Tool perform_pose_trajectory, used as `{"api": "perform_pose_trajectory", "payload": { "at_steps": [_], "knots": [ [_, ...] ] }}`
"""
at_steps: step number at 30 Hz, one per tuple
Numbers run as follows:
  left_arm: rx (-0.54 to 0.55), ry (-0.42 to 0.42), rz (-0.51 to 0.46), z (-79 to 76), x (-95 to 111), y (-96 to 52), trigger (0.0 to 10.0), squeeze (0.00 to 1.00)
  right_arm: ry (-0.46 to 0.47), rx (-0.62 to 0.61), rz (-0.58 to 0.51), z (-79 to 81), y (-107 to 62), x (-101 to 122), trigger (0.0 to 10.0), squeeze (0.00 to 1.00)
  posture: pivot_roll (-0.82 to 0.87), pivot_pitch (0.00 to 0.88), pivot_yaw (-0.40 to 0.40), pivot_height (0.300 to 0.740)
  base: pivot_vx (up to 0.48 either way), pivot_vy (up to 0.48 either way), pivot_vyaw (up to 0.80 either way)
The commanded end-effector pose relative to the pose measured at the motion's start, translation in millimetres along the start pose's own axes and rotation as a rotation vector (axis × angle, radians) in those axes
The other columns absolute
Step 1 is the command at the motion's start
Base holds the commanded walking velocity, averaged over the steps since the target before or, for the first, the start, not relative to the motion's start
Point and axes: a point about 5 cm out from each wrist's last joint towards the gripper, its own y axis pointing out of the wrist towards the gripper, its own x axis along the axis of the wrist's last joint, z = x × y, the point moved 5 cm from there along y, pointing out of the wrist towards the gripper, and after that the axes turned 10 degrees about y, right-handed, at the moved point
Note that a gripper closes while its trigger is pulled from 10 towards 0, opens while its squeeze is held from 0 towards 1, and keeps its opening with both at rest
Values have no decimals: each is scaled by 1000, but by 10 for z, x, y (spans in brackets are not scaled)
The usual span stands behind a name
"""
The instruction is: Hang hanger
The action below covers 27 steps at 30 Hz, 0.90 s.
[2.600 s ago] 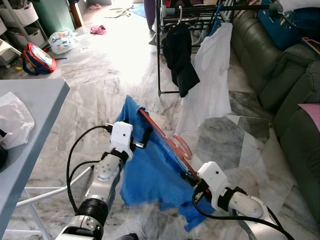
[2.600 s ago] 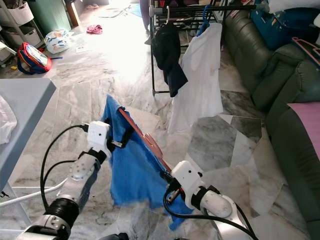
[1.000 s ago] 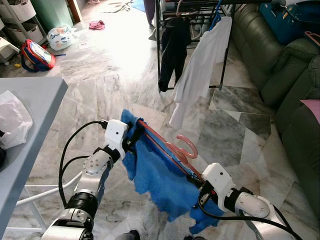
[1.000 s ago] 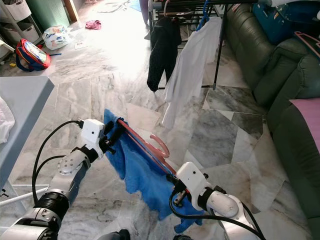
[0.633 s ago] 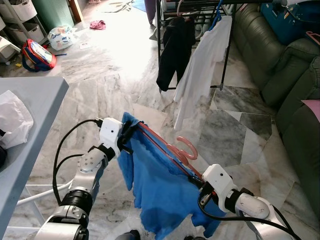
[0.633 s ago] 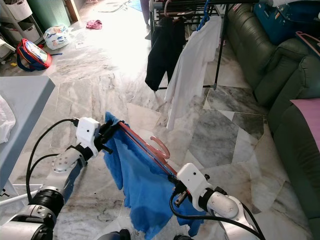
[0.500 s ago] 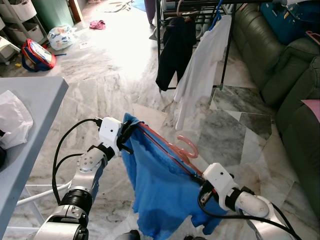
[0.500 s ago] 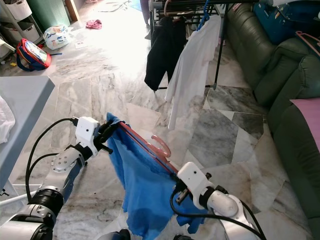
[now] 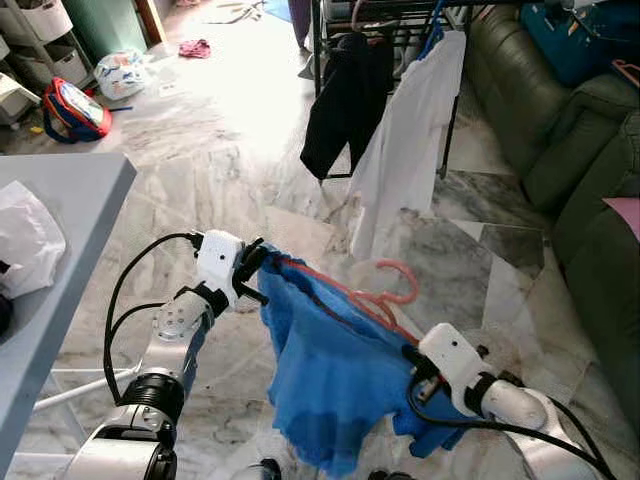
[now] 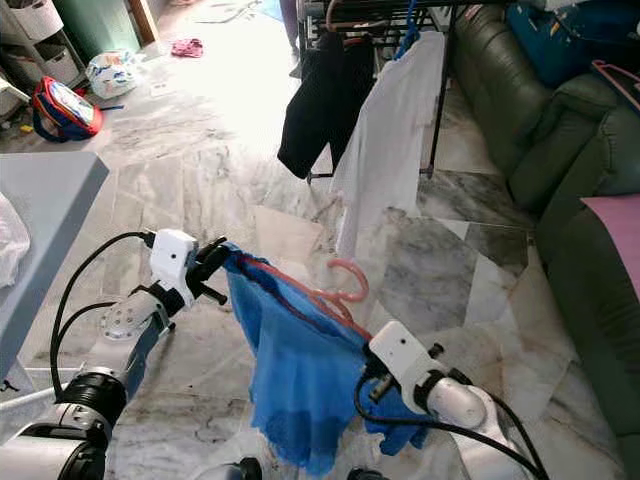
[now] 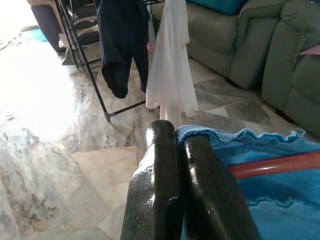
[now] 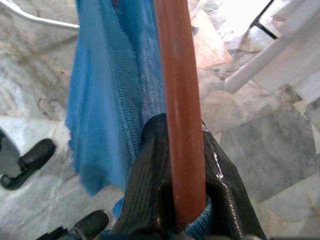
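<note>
Both grippers carry one load between them: left gripper (image 9: 252, 272) is clamped on the hem of the blue knitted cloth beside one end of the pinkish-red plastic hanger (image 9: 345, 295), right gripper (image 9: 415, 370) is clamped on the other end, bar seated between its fingers (image 12: 150, 165); held on both sides probably so the bar stays level and the cloth stays draped instead of sliding off; hanger sits low in front of the robot, hook (image 9: 395, 280) pointing toward the black metal clothes rack (image 9: 325, 60), well apart from it; rack already holds a white shirt (image 9: 410, 150) and a dark garment (image 9: 345, 105); marble floor (image 9: 220, 150) between, so hanging is not yet done; left arm is raised and bent, forearm up; right arm is low, reaching forward and inward.
</note>
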Motion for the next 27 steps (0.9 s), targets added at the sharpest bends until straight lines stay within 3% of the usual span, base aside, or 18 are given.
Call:
{"api": "perform_pose_trajectory", "payload": {
  "at_steps": [1,5,8,14,15,18,27],
  "knots": [
    [46,11,3,134,19,-18,0,0,-3,7,44,5,-45,-118,10000,0,-54,182,56,740,0,0,0],
    [52,15,27,134,-38,-38,0,0,-17,25,60,-4,-150,-169,10000,0,-56,182,55,740,0,0,0],
    [60,17,60,138,-117,-70,0,0,-29,29,61,-58,-331,-199,10000,0,-58,182,56,740,0,0,0],
    [69,22,92,160,-173,-92,0,0,-39,34,40,-88,-437,-175,10000,0,-61,179,62,740,0,0,0],
    [80,23,113,186,-210,-107,0,0,-38,43,26,-110,-536,-147,10000,0,-63,179,64,740,0,0,0],
    [86,18,132,197,-245,-119,0,0,-31,48,8,-125,-600,-112,10000,0,-66,178,66,740,0,0,0],
    [105,-38,206,185,-410,-176,0,0,18,147,-27,-29,-790,-9,10000,0,-71,181,72,740,0,0,0]
  ]
}}
